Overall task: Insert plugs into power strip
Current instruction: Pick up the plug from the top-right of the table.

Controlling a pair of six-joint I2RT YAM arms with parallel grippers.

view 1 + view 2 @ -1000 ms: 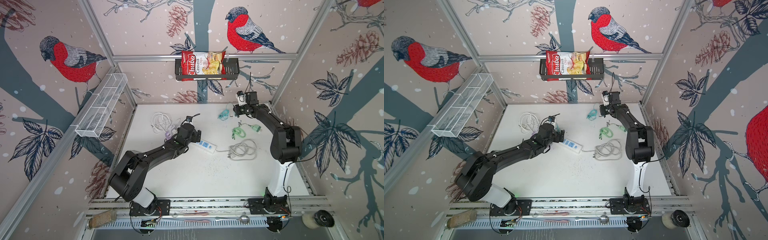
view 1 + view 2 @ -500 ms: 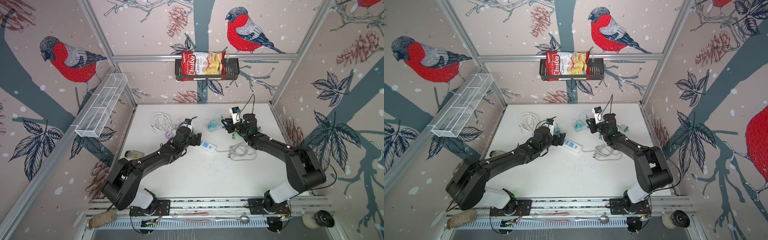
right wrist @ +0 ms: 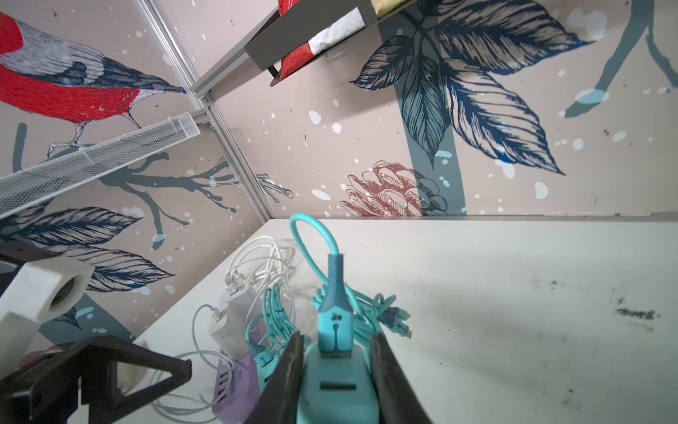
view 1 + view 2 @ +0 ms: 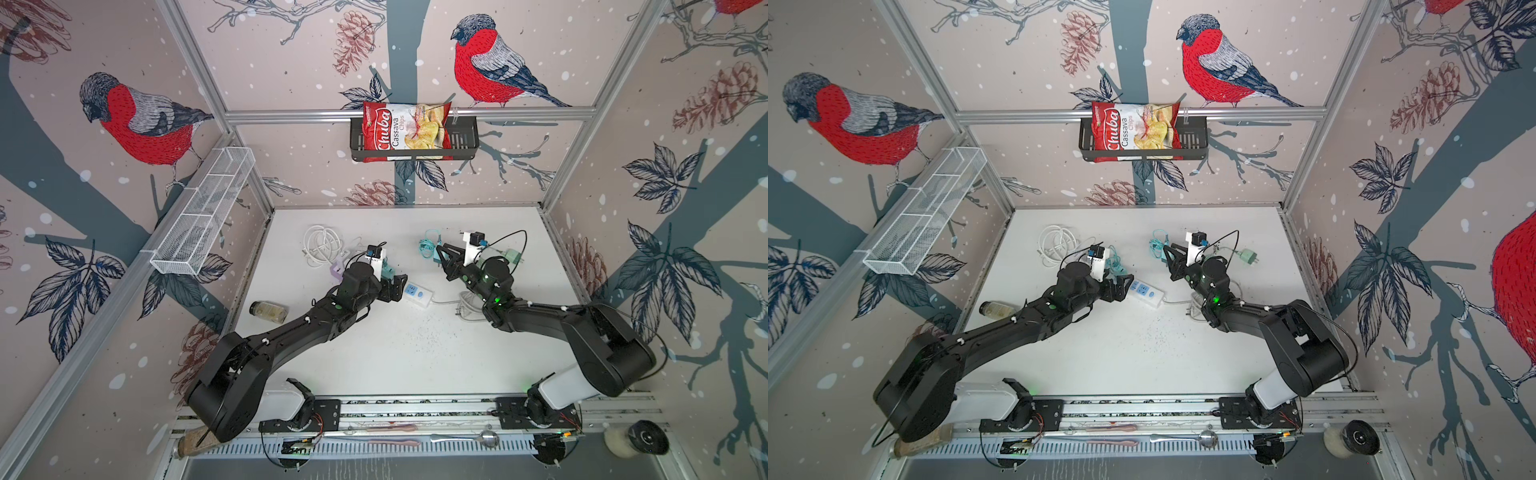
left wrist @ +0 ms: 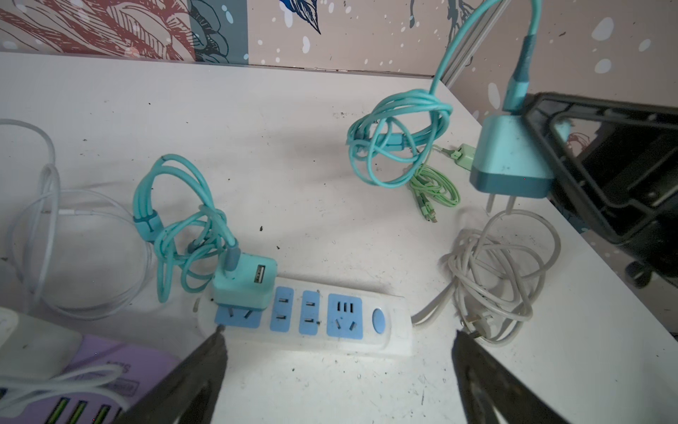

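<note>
One teal plug (image 5: 244, 282) is seated in the power strip (image 5: 389, 330); my right pincer (image 3: 335, 341) clamps the second teal plug (image 5: 510, 158) aloft, my left pincer (image 5: 339, 332) stands apart at the strip; mint plug (image 5: 463, 156) lies loose and white plugs (image 3: 227, 326) sit in the purple power strip.

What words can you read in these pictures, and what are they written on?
"Chuba": on the red chip bag in the black basket.
"Cassava Chips": on the same bag.
Print on the purple box: too blurred to read.

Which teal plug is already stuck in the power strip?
The teal plug at the power strip's end socket; the other teal plug hangs in the right gripper.
</note>
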